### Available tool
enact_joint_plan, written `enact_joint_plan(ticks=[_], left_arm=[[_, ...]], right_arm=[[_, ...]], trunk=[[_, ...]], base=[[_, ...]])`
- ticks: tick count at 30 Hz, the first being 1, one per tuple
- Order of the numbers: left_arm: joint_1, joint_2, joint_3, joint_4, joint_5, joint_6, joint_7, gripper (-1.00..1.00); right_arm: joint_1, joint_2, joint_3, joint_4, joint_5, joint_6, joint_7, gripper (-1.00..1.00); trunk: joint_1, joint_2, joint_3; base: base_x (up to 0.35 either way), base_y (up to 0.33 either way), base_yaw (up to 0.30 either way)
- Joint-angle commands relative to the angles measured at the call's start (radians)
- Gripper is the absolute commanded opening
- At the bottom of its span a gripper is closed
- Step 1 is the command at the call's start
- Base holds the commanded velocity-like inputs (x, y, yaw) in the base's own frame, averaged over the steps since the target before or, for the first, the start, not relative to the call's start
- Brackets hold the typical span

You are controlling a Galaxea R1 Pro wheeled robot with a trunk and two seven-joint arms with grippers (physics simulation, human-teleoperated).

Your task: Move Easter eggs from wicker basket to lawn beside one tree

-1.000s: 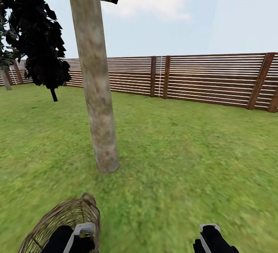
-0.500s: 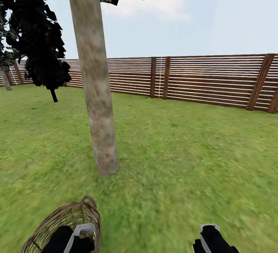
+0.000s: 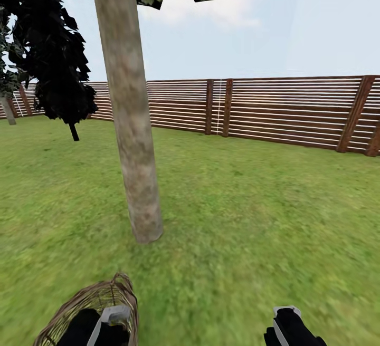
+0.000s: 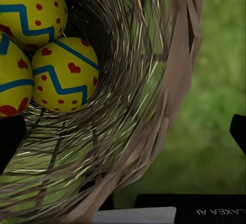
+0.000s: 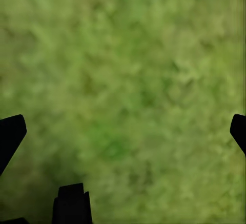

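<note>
The brown wicker basket lies on the lawn at the near left, a short way in front of the pale tree. Inside it, three yellow Easter eggs with blue zigzags and red dots huddle together: one, a second and a third. My left gripper hovers over the basket, open, its dark fingertips far apart, with the woven wall between them. Over bare grass, my right gripper is open and holds nothing. Both the left gripper and right gripper sit low in the head view.
A brown slatted fence closes the garden at the back. A small black tree stands far left. Open grass stretches right of the trunk.
The whole head view has shifted: the trunk's base and the basket sit slightly lower in the picture, so the camera moved. Both grippers hold the same spots.
</note>
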Motion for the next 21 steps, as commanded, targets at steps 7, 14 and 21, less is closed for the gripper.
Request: enact_joint_plan(ticks=[7, 14, 21], left_arm=[[0.000, 0.007, 0.010, -0.005, -0.010, 0.006, -0.012, 1.00], [0.000, 0.076, 0.015, -0.007, -0.006, 0.008, -0.016, 1.00], [0.000, 0.151, 0.023, -0.006, -0.006, 0.009, -0.079, 1.00]], right_arm=[[-0.001, 0.001, -0.004, -0.001, 0.009, 0.005, 0.004, 1.00], [0.000, 0.001, -0.005, -0.001, 0.009, 0.005, 0.004, 1.00], [0.000, -0.004, -0.005, -0.001, 0.008, 0.005, 0.004, 1.00]], trunk=[[-0.027, 0.049, 0.021], [-0.054, 0.098, 0.043], [-0.081, 0.147, 0.065]], base=[[0.000, 0.000, 0.000], [0.000, 0.000, 0.000], [0.000, 0.000, 0.000]])
